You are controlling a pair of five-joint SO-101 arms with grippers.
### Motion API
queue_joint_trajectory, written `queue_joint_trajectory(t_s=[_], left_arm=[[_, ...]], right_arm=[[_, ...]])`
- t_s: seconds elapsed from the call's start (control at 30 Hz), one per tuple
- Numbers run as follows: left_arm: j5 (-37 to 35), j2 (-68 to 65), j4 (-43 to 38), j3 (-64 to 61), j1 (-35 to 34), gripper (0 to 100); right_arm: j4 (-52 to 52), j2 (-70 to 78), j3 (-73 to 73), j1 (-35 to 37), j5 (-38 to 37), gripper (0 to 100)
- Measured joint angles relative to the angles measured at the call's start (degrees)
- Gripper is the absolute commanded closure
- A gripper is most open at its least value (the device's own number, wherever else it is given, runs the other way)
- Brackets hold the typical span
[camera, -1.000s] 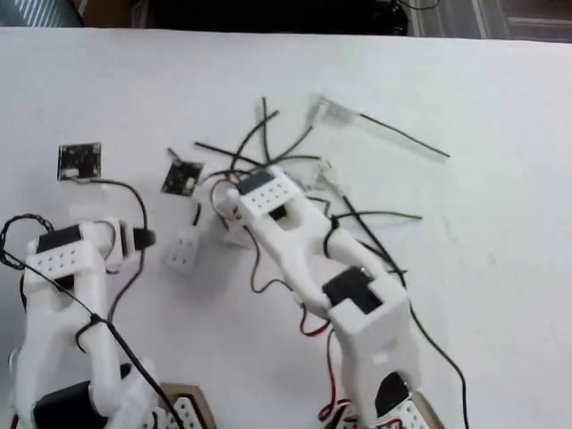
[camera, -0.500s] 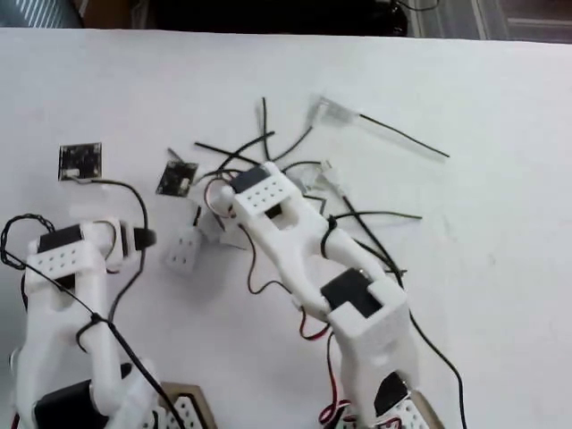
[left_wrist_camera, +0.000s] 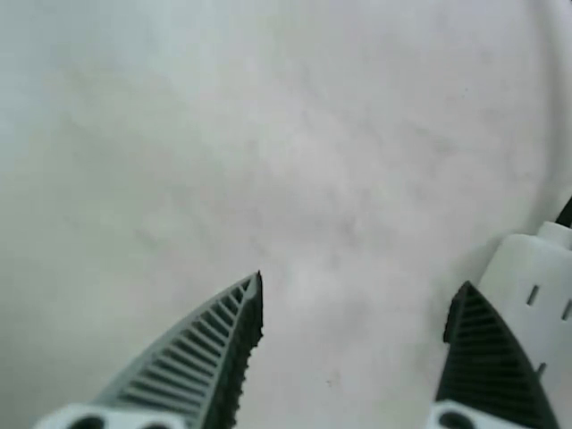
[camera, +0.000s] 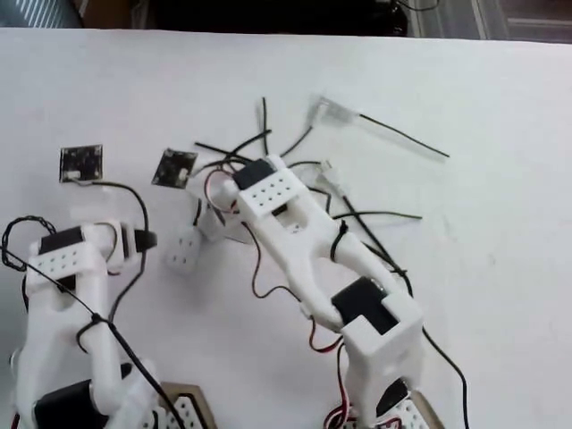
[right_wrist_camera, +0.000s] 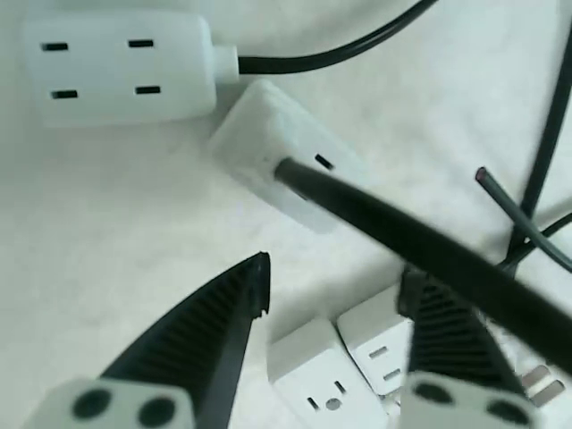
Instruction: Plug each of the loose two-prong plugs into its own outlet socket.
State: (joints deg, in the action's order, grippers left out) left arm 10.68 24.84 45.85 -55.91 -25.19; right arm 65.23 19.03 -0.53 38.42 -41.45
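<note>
Jaws of the right gripper (right_wrist_camera: 335, 281) stand spread wide and hold nothing. Bare white table (right_wrist_camera: 107, 223) lies between their tips. Farther back in the gap, toward the wrist, sit two small white socket cubes (right_wrist_camera: 322, 366), side by side and untouched. A thick black cable (right_wrist_camera: 429, 250) crosses in front of one finger. Beyond that finger something pale with metal tips (right_wrist_camera: 536, 380) may be a loose two-prong plug, though it is too cut off to be sure. Just ahead of the tips lies a white angular block with one slot showing (right_wrist_camera: 268, 165). Farther ahead is a white rectangular plastic outlet block with four slots (right_wrist_camera: 116, 67) on a black cord (right_wrist_camera: 340, 49), all four slots empty. The left gripper (left_wrist_camera: 353, 322) is likewise wide open over the table with nothing in its gap. The outlet block lies just outside one of its fingers, and I cannot tell whether they touch. By my reading the task is at its first step, the pick: no plug is gripped and no socket in sight is filled. The next move, I judge, calls for the right gripper to settle on a plug's body clear of the cable and pinch it with the prongs left free. It would then line those prongs up with a slot pair. The left gripper looks well placed to steady the outlet block against the push.
</note>
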Motion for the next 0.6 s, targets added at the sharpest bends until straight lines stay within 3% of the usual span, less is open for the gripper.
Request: queue_joint_trajectory(t_s=[0.37,0.6], left_arm=[[0.0,0.0,-0.8,0.0,0.0,68],[0.0,0.0,-0.8,0.0,0.0,68]], right_arm=[[0.0,14.3,-10.9,2.4,0.1,66.4],[0.4,18.7,-15.7,2.7,-0.2,89.2]])
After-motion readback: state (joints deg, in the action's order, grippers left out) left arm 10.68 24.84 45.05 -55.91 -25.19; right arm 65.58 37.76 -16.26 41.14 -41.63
